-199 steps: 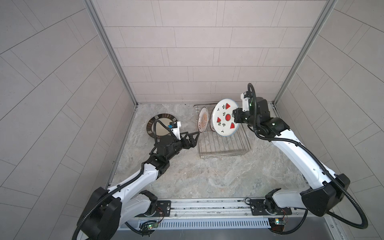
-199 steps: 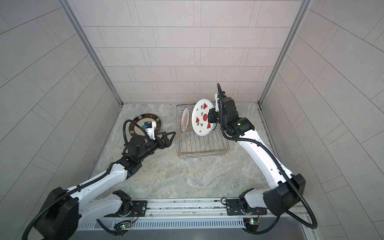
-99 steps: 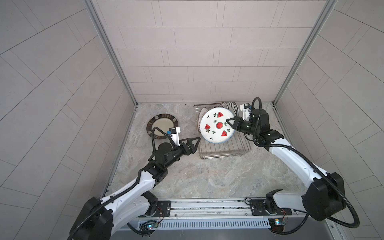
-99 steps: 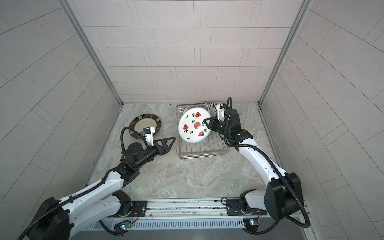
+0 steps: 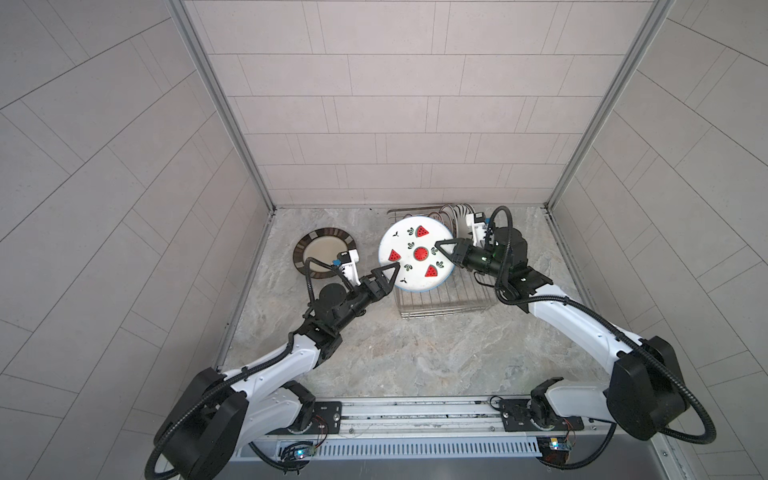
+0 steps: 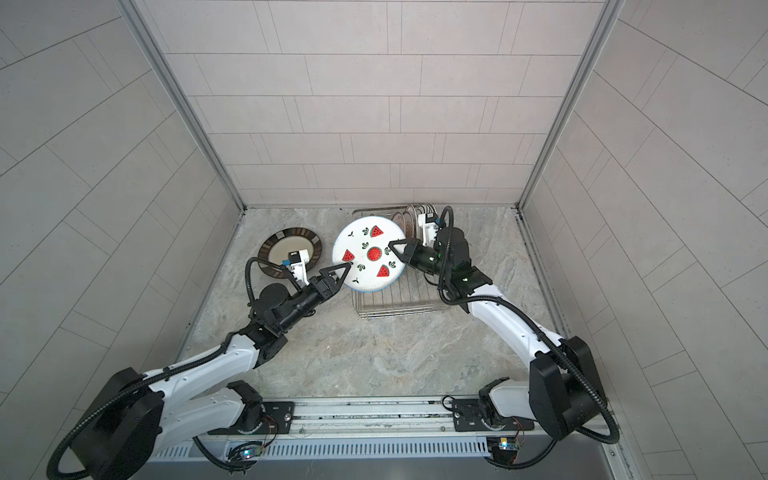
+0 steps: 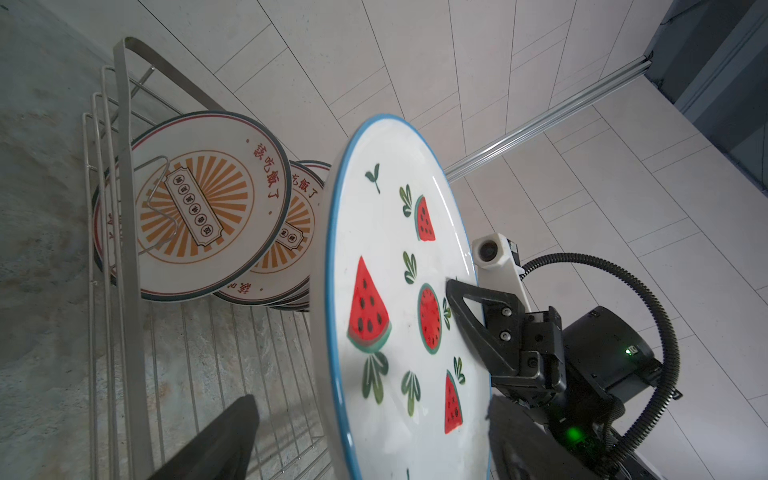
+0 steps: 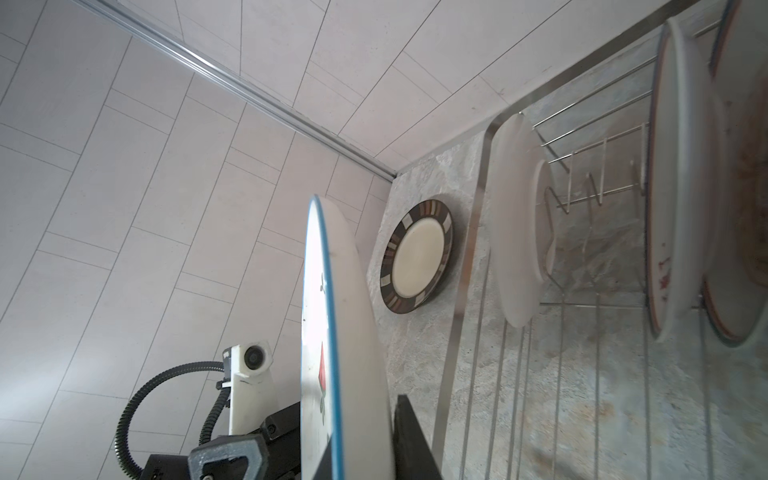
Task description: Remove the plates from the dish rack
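Left wrist view puts the watermelon plate [image 7: 399,316] right before us. It is lifted off the dish rack [image 7: 128,249] and held tilted, and in both top views its painted face is turned upward over the rack's left part. The right tool [image 5: 439,246] is clenched on the plate's rim, with one finger lying across the painted face. On the opposite rim the left tool [image 5: 395,272] stands with its jaws spread, one finger on each side of the plate's edge, and we see a gap beside the plate, so it is not yet pinching. Behind the plate, at least two sunburst plates [image 7: 195,208] stand on edge between the prongs at the far end of the rack. A dark-rimmed plate [image 5: 316,249] lies flat on the table [image 5: 415,361], left of the rack. We judge this to be a hand-over from right to left. Next, the left tool should close firmly on the rim before the right one lets go. It can then carry the plate to the table by the dark-rimmed one.
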Controlling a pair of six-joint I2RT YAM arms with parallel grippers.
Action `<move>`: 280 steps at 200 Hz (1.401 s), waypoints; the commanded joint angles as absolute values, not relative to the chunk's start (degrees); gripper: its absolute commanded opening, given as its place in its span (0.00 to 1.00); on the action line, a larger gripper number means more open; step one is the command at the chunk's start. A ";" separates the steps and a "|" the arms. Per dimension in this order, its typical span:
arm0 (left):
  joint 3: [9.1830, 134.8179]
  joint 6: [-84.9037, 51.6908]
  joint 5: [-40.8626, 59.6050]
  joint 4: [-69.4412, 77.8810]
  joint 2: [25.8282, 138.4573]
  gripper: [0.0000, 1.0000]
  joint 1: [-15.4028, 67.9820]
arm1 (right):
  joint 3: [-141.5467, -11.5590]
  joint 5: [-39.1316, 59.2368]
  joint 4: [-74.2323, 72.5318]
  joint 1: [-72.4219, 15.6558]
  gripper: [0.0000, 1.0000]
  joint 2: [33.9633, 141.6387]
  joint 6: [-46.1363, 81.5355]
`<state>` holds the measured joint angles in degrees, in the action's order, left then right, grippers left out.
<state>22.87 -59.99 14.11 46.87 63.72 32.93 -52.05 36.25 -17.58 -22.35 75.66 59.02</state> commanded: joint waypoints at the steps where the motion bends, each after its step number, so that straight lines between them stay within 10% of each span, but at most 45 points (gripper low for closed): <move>1: 24.21 -63.22 13.68 50.71 64.89 0.80 33.25 | -54.13 39.89 -30.61 -23.17 0.04 77.29 64.95; 104: 24.02 -67.76 14.59 53.96 67.72 0.10 33.33 | -53.65 39.81 -31.78 -23.75 0.04 81.30 64.57; 146: 23.55 -68.38 13.76 54.36 67.41 0.08 33.33 | -57.07 38.85 -20.36 -26.28 0.11 81.15 56.37; 219: 22.38 -70.49 10.72 56.34 67.39 0.07 33.23 | -56.32 37.48 -16.67 -27.41 0.72 80.30 52.78; 280: 21.29 -71.01 7.24 52.37 63.27 0.05 31.80 | -56.00 34.05 -12.00 -27.49 0.85 80.06 48.80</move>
<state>21.04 -70.83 9.72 48.58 66.63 32.64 -55.59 35.79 -13.28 -27.22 81.60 51.37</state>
